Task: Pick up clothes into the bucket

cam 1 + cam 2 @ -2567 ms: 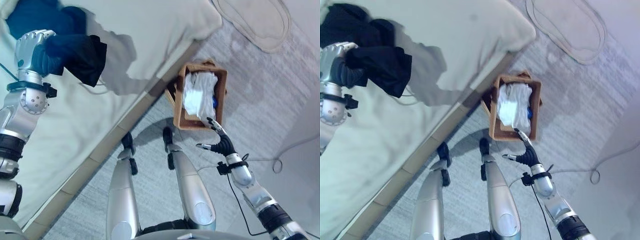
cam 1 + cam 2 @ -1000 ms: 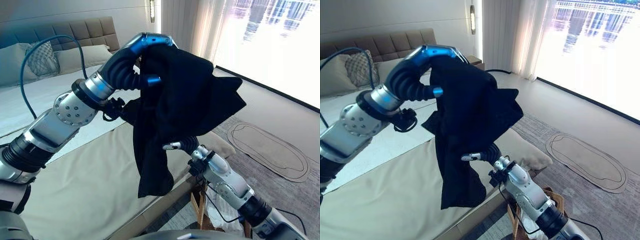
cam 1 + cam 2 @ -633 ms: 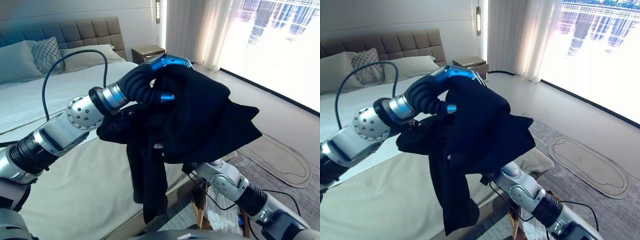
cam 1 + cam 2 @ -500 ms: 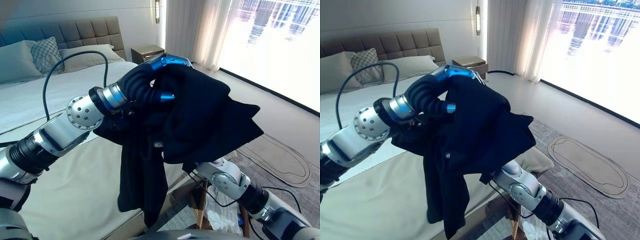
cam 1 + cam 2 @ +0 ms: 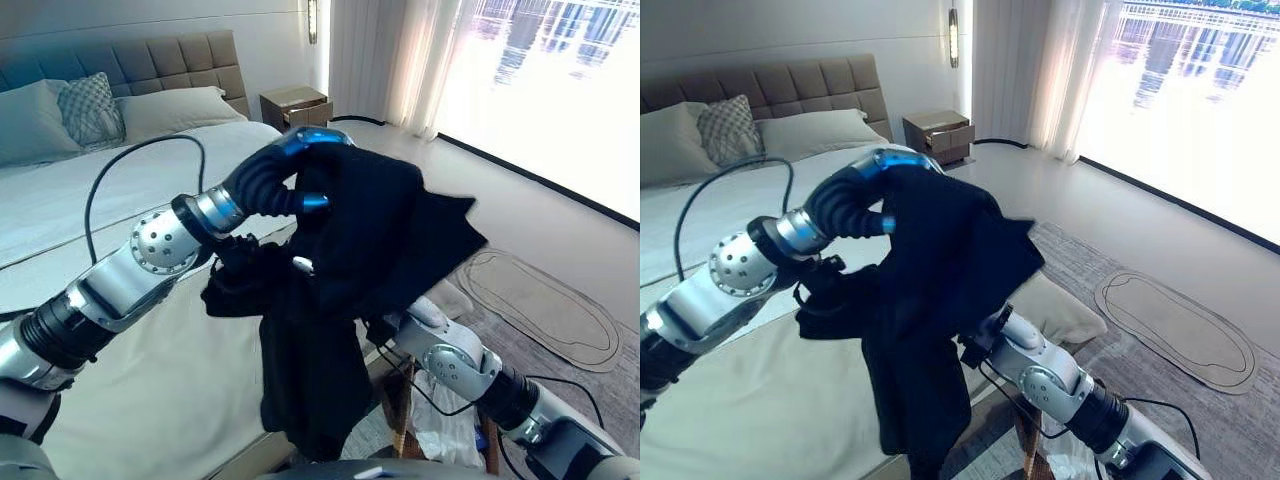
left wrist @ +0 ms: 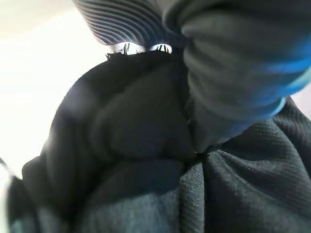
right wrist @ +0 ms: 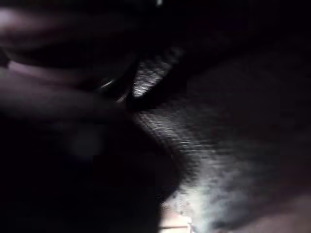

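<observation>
Up above the bed [image 5: 150,400], left hand [image 5: 285,175] is clenched on the black garment [image 5: 350,260]. Right hand's buried under it around 5 o'clock, so can't tell its grip.

black garment [image 5: 350,290] | bunched, draped, hanging in air | above bed edge

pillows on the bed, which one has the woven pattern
The small cushion propped at the headboard: it has a criss-cross weave, while the larger pillows beside it, and, are plain and smooth.
</observation>
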Controlling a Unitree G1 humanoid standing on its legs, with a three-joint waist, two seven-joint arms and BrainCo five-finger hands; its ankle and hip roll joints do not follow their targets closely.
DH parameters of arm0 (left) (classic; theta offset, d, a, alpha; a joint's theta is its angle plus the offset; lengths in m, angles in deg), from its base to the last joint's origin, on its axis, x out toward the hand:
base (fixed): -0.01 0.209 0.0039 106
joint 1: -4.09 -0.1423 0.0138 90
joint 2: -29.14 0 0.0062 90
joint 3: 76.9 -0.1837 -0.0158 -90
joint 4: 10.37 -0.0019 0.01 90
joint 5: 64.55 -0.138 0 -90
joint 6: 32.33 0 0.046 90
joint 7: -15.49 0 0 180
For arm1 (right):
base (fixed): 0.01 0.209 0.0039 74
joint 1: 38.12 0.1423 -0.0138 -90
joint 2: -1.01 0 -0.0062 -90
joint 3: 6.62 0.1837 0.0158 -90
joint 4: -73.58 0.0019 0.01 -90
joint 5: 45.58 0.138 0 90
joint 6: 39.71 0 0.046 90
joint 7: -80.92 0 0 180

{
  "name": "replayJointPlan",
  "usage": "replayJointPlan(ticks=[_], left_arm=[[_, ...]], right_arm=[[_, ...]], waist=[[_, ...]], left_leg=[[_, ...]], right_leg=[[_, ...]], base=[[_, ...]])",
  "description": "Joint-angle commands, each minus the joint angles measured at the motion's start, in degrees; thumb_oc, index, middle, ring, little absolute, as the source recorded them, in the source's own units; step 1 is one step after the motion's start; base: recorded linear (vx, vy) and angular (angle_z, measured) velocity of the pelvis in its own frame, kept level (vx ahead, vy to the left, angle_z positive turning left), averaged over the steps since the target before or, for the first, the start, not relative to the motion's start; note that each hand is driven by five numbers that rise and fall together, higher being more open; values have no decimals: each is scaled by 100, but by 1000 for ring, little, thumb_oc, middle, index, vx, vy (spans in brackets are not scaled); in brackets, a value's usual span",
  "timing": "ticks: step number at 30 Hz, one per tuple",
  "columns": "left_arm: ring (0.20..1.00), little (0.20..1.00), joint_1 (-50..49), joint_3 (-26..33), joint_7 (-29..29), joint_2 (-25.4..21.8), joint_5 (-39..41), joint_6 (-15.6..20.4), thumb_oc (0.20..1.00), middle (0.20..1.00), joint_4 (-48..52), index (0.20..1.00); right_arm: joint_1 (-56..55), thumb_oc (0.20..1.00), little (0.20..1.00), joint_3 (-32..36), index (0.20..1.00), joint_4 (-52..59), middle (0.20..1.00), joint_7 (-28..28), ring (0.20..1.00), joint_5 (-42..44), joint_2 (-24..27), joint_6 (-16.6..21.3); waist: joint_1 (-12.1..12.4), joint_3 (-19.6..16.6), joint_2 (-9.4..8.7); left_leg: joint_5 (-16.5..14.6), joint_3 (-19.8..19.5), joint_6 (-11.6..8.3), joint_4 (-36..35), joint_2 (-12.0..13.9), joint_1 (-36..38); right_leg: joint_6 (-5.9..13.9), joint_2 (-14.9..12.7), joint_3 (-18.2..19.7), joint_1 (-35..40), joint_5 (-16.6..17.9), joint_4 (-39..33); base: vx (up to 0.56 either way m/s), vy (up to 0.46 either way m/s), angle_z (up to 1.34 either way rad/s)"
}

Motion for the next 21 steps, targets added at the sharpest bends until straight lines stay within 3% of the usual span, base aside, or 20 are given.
replayJointPlan(ticks=[1, 5, 6, 7, 13, 21], left_arm=[[200, 200, -110, 779, -375, -40, -262, 173, 200, 200, -512, 200], [200, 200, -769, 1356, -482, 194, -418, 162, 200, 200, -626, 200], [416, 416, -932, 1486, -470, 229, -467, 138, 416, 416, -638, 416], [1000, 1000, -1316, 1803, -517, 386, -583, 113, 1000, 1000, -688, 1000], [1000, 1000, -2159, 2495, -655, 790, -1011, 49, 1000, 1000, -876, 1000], [1000, 1000, -3226, 3255, -739, 1535, -1671, -87, 1000, 1000, -1345, 1000]], right_arm=[[-55, 200, 200, 621, 200, 851, 200, -134, 200, 147, -215, 331], [-347, 200, 200, 749, 200, 856, 200, -169, 200, 74, -283, 311], [-425, 200, 200, 800, 200, 860, 200, -179, 200, 55, -286, 302], [-591, 200, 200, 930, 200, 844, 200, -193, 200, 14, -345, 282], [-907, 200, 200, 1315, 200, 883, 200, -124, 200, -156, -366, 306], [-1253, 200, 200, 2440, 200, 892, 200, 157, 200, -509, -262, 518]], waist=[[70, 61, -267], [61, 57, -270], [60, 60, -273], [74, 64, -281], [55, 60, -282], [35, 38, -275]], left_leg=[[-530, 491, 96, 82, -178, 423], [-546, 496, 102, 82, -175, 441], [-549, 496, 104, 81, -174, 447], [-556, 500, 108, 82, -175, 452], [-578, 504, 118, 82, -162, 472], [-620, 535, 144, 89, -160, 504]], right_leg=[[319, -169, 55, -309, 290, 57], [313, -167, 58, -299, 275, 60], [310, -166, 61, -295, 269, 61], [306, -167, 60, -284, 262, 61], [298, -166, 50, -273, 231, 73], [288, -160, 58, -270, 193, 104]], base=[[0, 0, 0], [0, 0, 0], [0, 0, 0], [0, 0, 0], [0, 0, 0], [0, 0, 0]])
